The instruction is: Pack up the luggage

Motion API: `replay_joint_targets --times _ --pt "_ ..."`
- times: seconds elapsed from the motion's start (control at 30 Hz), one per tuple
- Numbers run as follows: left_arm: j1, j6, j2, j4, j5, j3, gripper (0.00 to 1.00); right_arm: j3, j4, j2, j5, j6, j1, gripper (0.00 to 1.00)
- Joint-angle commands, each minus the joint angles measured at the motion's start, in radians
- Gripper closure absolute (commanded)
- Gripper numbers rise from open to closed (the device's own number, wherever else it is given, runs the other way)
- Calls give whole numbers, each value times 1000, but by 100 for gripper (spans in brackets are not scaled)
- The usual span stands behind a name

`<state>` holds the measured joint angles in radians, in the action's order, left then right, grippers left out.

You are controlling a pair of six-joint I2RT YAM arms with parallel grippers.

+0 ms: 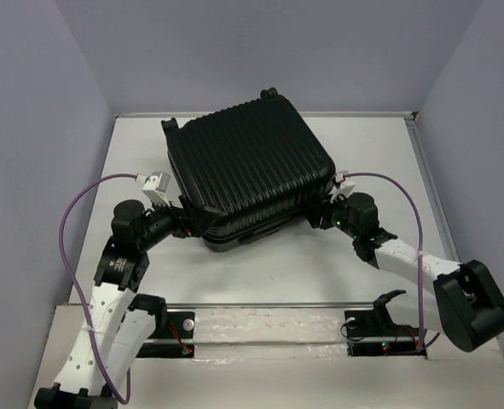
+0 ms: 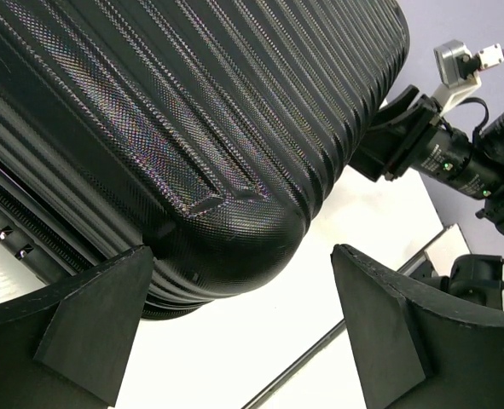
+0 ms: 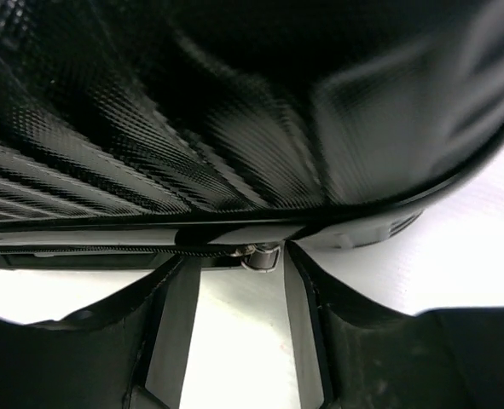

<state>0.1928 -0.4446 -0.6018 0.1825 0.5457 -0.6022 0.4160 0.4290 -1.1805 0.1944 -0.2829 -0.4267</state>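
Left pincer (image 2: 241, 256) released, fingers spread wide. The rounded near-left corner of the large black ribbed hard-shell suitcase (image 1: 247, 170) sits just above the gap; contact unclear. Right pincer (image 3: 234, 266) is at the seam on the suitcase's right side, with the small metal zipper pull (image 3: 262, 257) between its fingertips. A narrow gap shows there, so can't tell if it's clamped on the pull. Suitcase lies flat, ribbed shell up, skewed, mid white desk (image 1: 277, 264) toward the far edge, caster wheels facing the far edge
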Motion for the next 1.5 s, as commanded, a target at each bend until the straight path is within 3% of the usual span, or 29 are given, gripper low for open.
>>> replay_joint_targets --times 0.0,0.13,0.3,0.57,0.73,0.83,0.9,1.1,1.23,1.37,1.47 --pt "26 15 -21 -23 51 -4 1 50 126 -36 20 53 -1 58" --pt "37 9 -19 -23 45 -5 1 63 158 -77 42 53 -1 67" --pt "42 6 -18 -23 42 -7 1 37 166 -35 -29 73 -1 93" --pt "69 -38 -49 -83 54 10 1 36 -5 61 -16 34 -29 93" --pt "125 -91 -90 -175 34 -2 1 90 -194 71 14 19 -141 93" --pt "166 -121 -111 -227 5 -19 1 93 -216 68 71 -33 -181 93" --pt "178 -155 -130 -274 8 -19 1 101 -217 47 47 -67 -288 93" --pt "260 -198 -187 -345 -39 -31 1 252 -165 -187 -137 -130 -694 93" --pt "309 -217 -196 -353 -90 -54 1 415 -61 -361 -225 -124 -841 93" --pt "315 -229 -199 -347 -107 -77 1 454 248 -494 -216 -134 -902 93" --pt "315 -236 -216 -334 -138 -106 1 431 339 -536 -216 -173 -902 93"
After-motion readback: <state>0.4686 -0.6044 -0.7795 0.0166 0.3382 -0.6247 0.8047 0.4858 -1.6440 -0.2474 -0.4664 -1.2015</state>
